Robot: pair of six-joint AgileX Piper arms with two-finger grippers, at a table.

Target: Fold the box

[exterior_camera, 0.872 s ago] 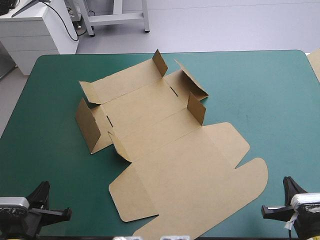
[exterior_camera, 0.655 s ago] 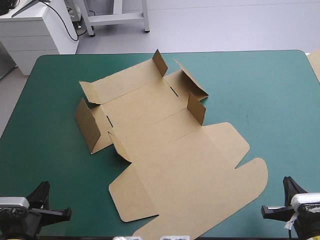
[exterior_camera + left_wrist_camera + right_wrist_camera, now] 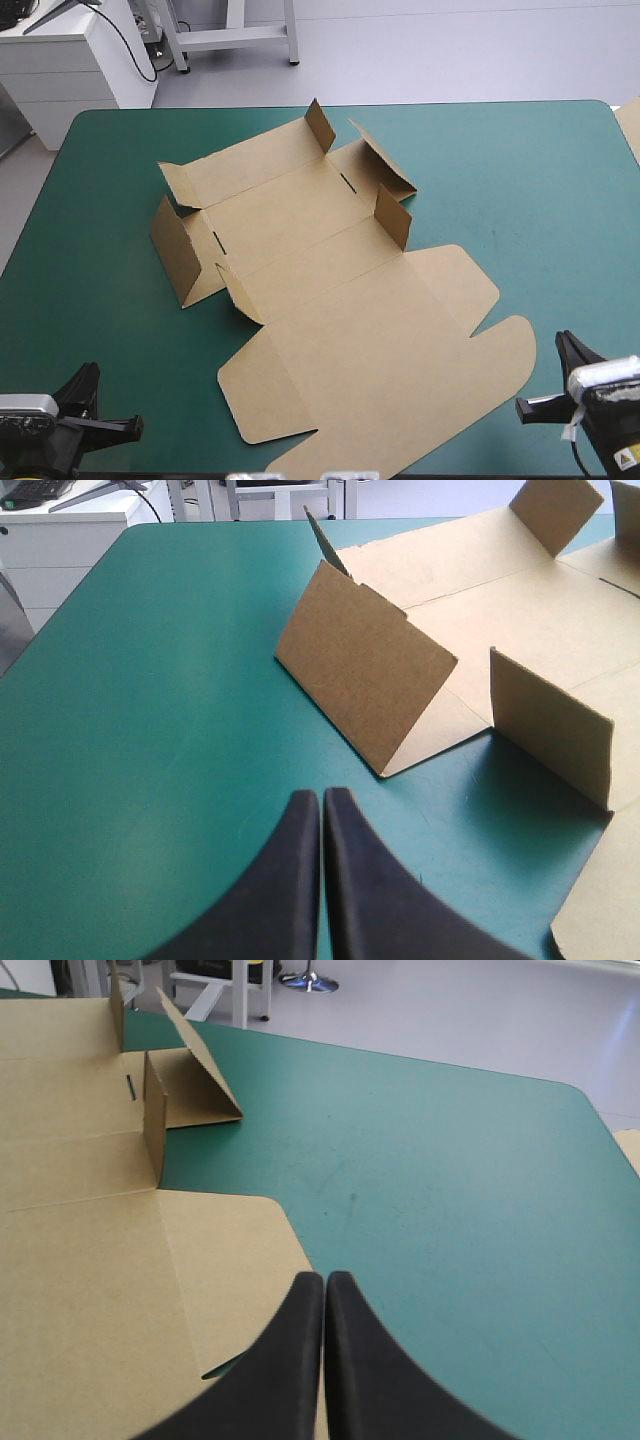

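right hand (image 3: 322, 1290) shifted slightly; box (image 3: 330, 300) lies flat, side flaps raised.

Looks like a robotics lab or test workshop. Bare, pale grey floor (image 3: 450, 50) across the top of the frame. Upper left, a plain white cabinet (image 3: 60, 60) with a black cable (image 3: 130, 48) trailing down its side. Top centre, the legs of a pale metal frame (image 3: 235, 38) standing on that floor. Filling most of the frame, a work table (image 3: 520, 170) under a teal-green cover, with the black-fingered left gripper (image 3: 322, 796) and right gripper (image 3: 325, 1280) of a two-armed rig at its near edge.
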